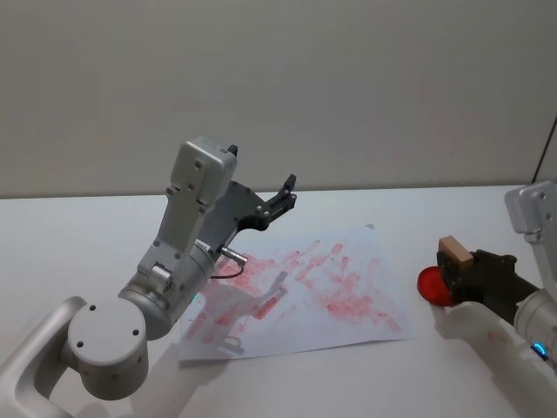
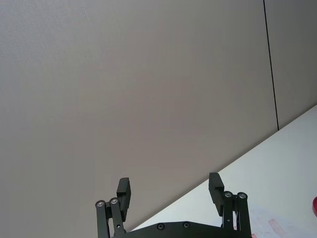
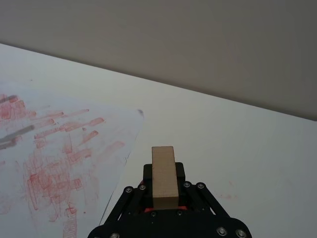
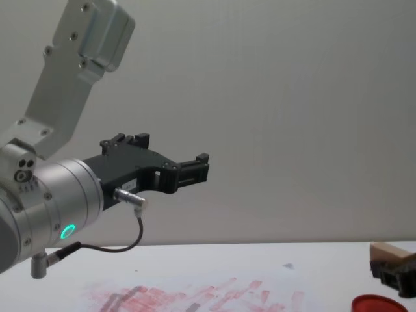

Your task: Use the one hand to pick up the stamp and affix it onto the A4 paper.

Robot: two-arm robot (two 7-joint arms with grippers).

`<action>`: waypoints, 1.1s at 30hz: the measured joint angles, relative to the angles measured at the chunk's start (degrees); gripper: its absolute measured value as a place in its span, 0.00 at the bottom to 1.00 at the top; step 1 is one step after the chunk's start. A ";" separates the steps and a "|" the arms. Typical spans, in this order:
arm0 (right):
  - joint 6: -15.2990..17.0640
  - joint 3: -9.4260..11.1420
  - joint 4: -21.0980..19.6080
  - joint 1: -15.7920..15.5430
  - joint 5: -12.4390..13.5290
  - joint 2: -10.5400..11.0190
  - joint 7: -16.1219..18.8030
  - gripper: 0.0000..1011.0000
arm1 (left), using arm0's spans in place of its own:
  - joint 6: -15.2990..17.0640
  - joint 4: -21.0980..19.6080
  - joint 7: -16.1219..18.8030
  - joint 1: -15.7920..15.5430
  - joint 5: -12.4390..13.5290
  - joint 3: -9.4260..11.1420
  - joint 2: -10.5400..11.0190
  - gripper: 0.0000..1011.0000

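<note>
Broadly, the white worktop (image 1: 418, 205) carries the A4 paper (image 1: 348, 326), a sheet covered with smudged red and pink stamp marks, which lies flat below the left pincer (image 1: 288, 191) and off to the left of the right pincer (image 1: 454, 270). Left arm: raised above the sheet's left half, with its pincer held well clear of the paper and pointing toward the back wall; in the left wrist view the two black fingers (image 2: 123, 191) stand spread apart with nothing between them. Right arm: low over the worktop at the right, beyond the paper's right edge; its pincer is closed on the stamp (image 1: 455, 251), a light tan wooden block that stands up from between the black fingers, as the right wrist view shows (image 3: 164, 176). A round red ink pad (image 1: 429, 284) sits on the worktop directly under and just beside the right pincer, partly hidden by it; in the chest view its red rim (image 4: 383, 303) lies beneath the held stamp (image 4: 390, 250). The stamp is apart from the paper.
</note>
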 joint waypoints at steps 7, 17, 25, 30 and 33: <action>0.77 -0.29 2.43 1.17 -0.47 -0.71 0.99 0.22 | 0.00 0.00 0.00 0.00 0.00 0.00 0.00 0.99; 1.46 -0.80 5.34 2.72 -1.62 -1.68 2.40 0.22 | 0.00 0.00 0.00 0.00 0.00 0.00 0.00 0.99; 1.81 -1.02 6.54 3.34 -2.18 -2.09 2.91 0.27 | 0.00 0.00 0.00 0.00 0.00 0.00 0.00 0.99; 1.91 -1.11 7.02 3.58 -2.40 -2.25 3.15 0.45 | 0.00 0.00 0.00 0.00 0.00 0.00 0.00 0.99; 1.97 -1.14 7.21 3.70 -2.47 -2.31 3.22 0.56 | 0.00 0.00 0.00 0.00 0.00 0.00 0.00 0.99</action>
